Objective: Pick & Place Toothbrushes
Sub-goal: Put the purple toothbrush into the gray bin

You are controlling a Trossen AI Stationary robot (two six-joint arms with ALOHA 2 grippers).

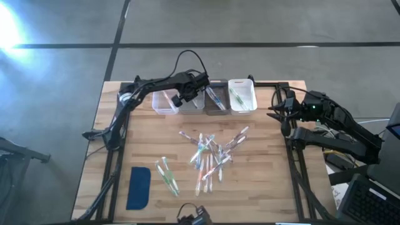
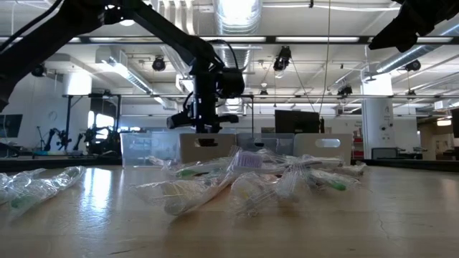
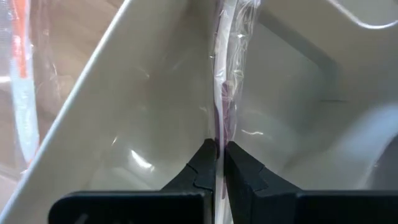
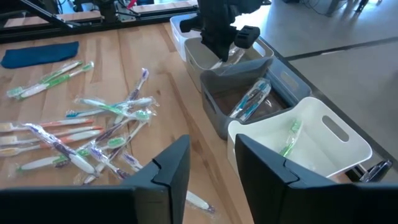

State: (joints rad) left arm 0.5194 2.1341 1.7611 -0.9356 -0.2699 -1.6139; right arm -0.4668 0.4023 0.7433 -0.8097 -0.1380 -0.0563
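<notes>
Left gripper [image 3: 219, 163] clamped on wrapped toothbrush [image 3: 225, 74] inside bin [image 3: 149, 93].

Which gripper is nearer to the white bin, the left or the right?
Right. The right gripper hovers just beside the white bin, at the table's right edge. The left gripper is farther along the row, inside the second bin, shut on a toothbrush.

Toothbrushes [image 1: 209, 156]: thin pale sticks in clear wrappers with pink, green, teal and orange accents. Most lie criss-crossed in a loose pile mid-table. A small group [image 1: 167, 174] with green accents lies apart. One wrapped, pinkish brush [image 3: 225, 81] is pinched roughly flat inside a bin. A teal one [image 4: 252, 99] lies in the grey bin, a green one [image 4: 290, 137] in the white.
</notes>
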